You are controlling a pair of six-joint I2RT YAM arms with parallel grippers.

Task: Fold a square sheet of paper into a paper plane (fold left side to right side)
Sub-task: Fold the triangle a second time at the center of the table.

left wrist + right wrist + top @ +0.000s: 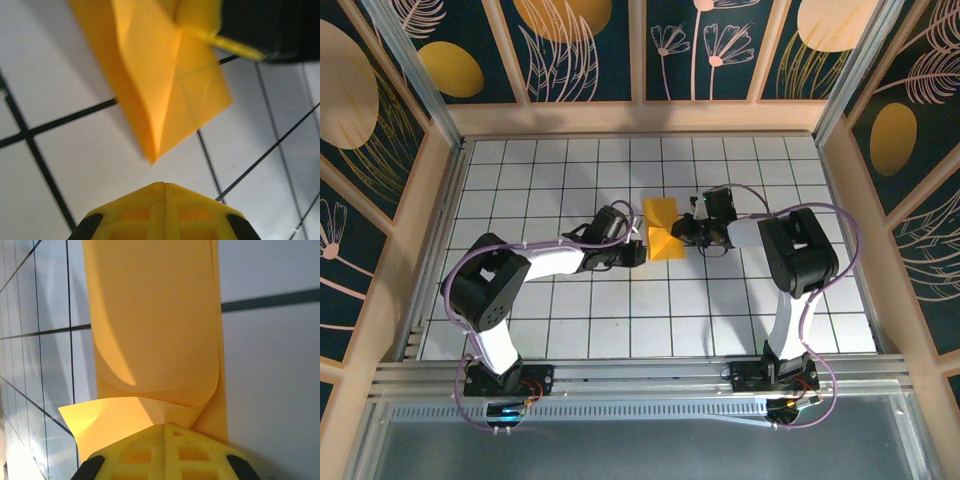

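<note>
While right gripper [687,232] pinches the paper [662,225], its tip faces closed left gripper [642,251].

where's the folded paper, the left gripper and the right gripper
folded paper [662,230], top view, middle of its upper face
left gripper [162,186], left wrist view, seam where its shut yellow fingertips meet
right gripper [167,426], right wrist view, fingertip seam, shut on the paper's edge

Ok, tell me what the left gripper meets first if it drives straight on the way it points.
Most likely the folded orange paper: its pointed corner lies just ahead of the left gripper, jaws shut, bare table between. Height is unclear, so it could pass over.
</note>
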